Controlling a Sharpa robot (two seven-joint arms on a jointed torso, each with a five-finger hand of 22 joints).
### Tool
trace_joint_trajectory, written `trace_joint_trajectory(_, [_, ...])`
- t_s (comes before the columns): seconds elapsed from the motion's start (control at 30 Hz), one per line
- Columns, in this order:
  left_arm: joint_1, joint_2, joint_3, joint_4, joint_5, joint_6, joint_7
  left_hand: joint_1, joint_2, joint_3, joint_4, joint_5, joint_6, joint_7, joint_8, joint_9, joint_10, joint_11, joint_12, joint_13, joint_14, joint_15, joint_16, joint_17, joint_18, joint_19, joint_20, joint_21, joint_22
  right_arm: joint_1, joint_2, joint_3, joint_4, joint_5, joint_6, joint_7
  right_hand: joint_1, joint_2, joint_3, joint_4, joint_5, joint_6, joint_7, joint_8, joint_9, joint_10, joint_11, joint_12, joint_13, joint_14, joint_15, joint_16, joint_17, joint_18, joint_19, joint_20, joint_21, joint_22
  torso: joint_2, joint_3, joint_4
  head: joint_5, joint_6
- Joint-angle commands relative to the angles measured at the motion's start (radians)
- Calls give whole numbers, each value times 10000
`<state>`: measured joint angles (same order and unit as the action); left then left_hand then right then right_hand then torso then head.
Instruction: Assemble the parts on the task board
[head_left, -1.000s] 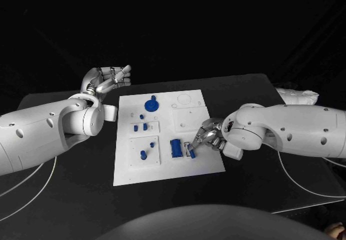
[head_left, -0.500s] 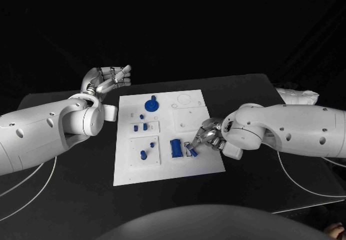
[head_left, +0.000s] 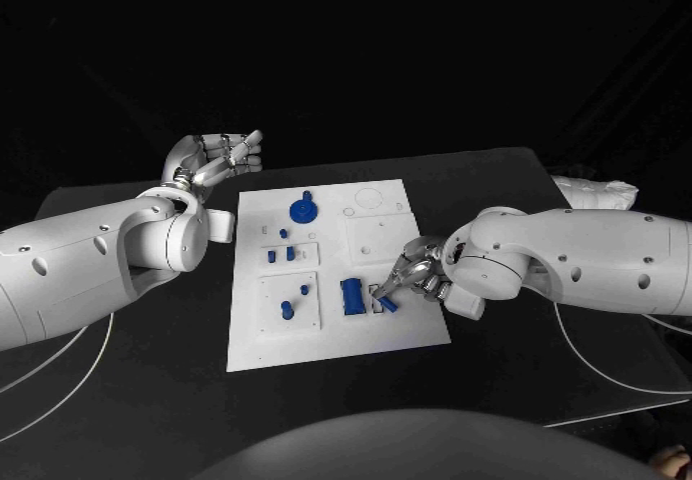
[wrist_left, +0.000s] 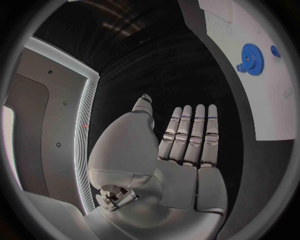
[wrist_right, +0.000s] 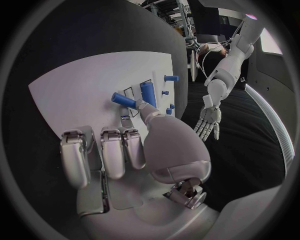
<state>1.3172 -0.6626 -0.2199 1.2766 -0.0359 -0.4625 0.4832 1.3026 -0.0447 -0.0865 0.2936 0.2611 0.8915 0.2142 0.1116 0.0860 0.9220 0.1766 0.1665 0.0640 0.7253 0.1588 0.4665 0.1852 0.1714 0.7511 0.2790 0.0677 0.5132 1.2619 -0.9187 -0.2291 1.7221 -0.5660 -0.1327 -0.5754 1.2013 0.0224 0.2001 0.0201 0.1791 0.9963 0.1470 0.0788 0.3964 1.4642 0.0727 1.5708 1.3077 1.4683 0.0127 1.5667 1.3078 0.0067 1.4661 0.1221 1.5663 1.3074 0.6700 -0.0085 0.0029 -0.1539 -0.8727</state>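
Right hand (head_left: 408, 278), pinching a blue peg (head_left: 385, 304), has the peg beside the block (head_left: 352, 296) on the board (head_left: 332, 338), seating likely pending; left hand (head_left: 214, 155) idle, fingers straight, holding nothing.

Left hand (wrist_left: 181, 150) held flat over the black table (wrist_left: 169, 70), fingers straight and side by side, nothing in it. Off to the side, the white task board (wrist_left: 262, 95) carries a blue gear (wrist_left: 251, 52) beside a small blue part (wrist_left: 275, 50).
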Motion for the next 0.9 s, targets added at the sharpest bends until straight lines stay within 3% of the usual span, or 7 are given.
trace_joint_trajectory(0.03, [6,24,8,16,-53,146,63,6,115,-21,-2,38,-74,3,41,11,-37,0,35,4,-70,28,34,-8,95,-21,40,-20,-8,-13,13,-4,31,-51,-25,-96,-182,53,-29,188,-99,103,-37,92,-14,1066,31,0,2631,1025,60,41,2630,-67,1047,60,45,2634,3,-5,0,-6,1])
trace_joint_trajectory(0.6, [6,40,8,1,-55,147,66,6,115,-21,-2,38,-74,3,41,11,-37,0,35,4,-70,28,34,-8,95,-21,40,-20,-8,-15,67,-4,40,-557,-311,-330,64,499,127,353,-71,1019,-471,419,7,1066,-345,0,2631,1025,-240,41,2630,-67,1047,-183,45,2634,-6,-3,-2,0,1])
trace_joint_trajectory(0.9, [6,41,8,2,-55,153,56,14,127,-22,-3,40,-75,3,45,12,-38,-1,44,4,-72,28,46,-20,95,-26,40,-19,-20,-32,127,-4,21,-663,-516,-224,165,447,133,316,-141,1072,-503,389,-19,1066,-389,0,2631,1025,-293,41,2630,-67,1047,-241,45,2634,0,0,2,3,1])
